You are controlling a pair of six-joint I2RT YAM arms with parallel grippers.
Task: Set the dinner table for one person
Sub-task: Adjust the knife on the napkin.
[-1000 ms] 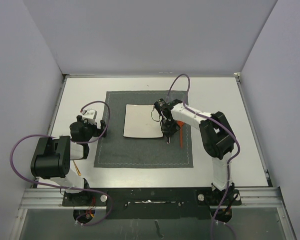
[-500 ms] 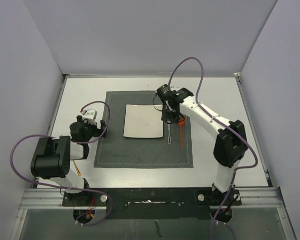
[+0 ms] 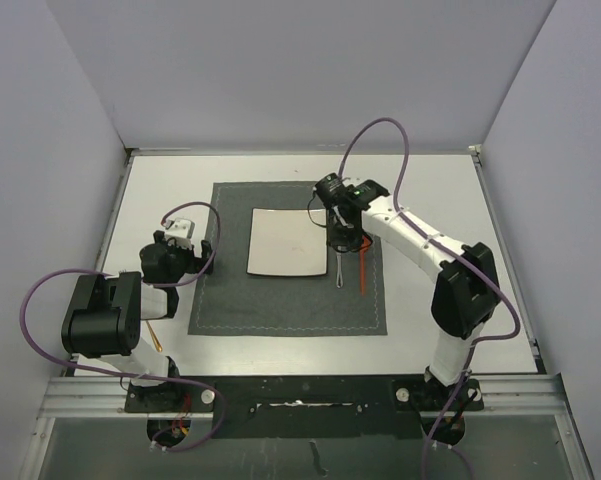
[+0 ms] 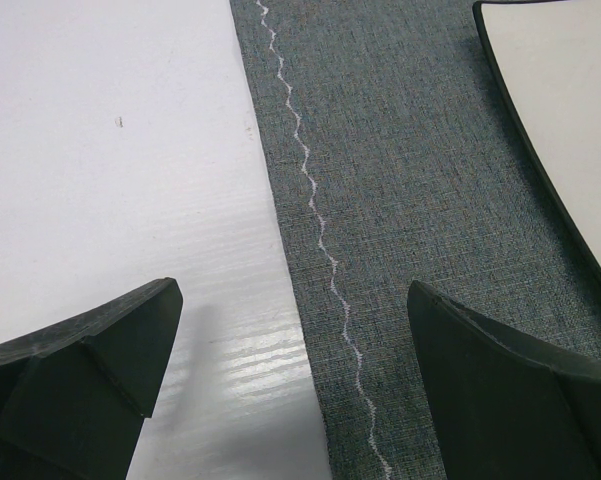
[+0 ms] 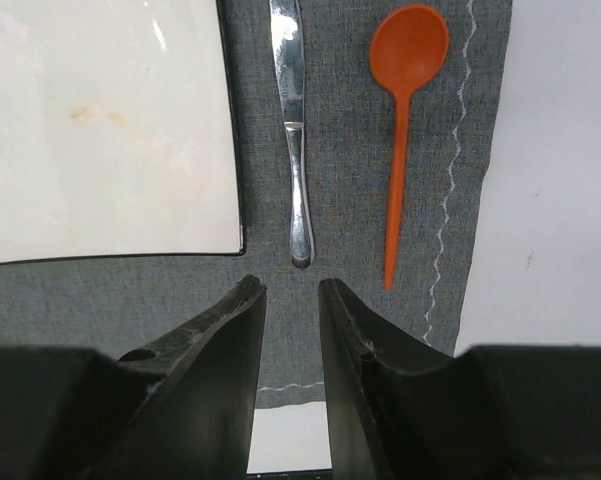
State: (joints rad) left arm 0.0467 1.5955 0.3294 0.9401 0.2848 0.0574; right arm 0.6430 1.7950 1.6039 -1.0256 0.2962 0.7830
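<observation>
The white dinner table (image 3: 430, 200) carries a dark grey placemat (image 3: 280, 300) with a white square plate (image 3: 285, 240) on it. A silver knife (image 3: 339, 270) lies just right of the plate, and an orange spoon (image 3: 362, 268) lies right of the knife. My right gripper (image 3: 340, 238) hovers over the knife's far end. In the right wrist view its jaws (image 5: 292, 290) stand a little apart and empty, just in front of the knife (image 5: 293, 130) and spoon (image 5: 405, 100). My left gripper (image 3: 202, 255) is open and empty over the placemat's left edge (image 4: 310, 180).
A thin yellowish stick (image 3: 154, 335) lies on the table by the left arm's base. The plate's corner shows in the left wrist view (image 4: 570, 100). White walls close the table at the back and sides. A black rail (image 3: 300, 395) runs along the front.
My right gripper has risen from the knife. The knife now lies free on the placemat. The left arm has not moved.
</observation>
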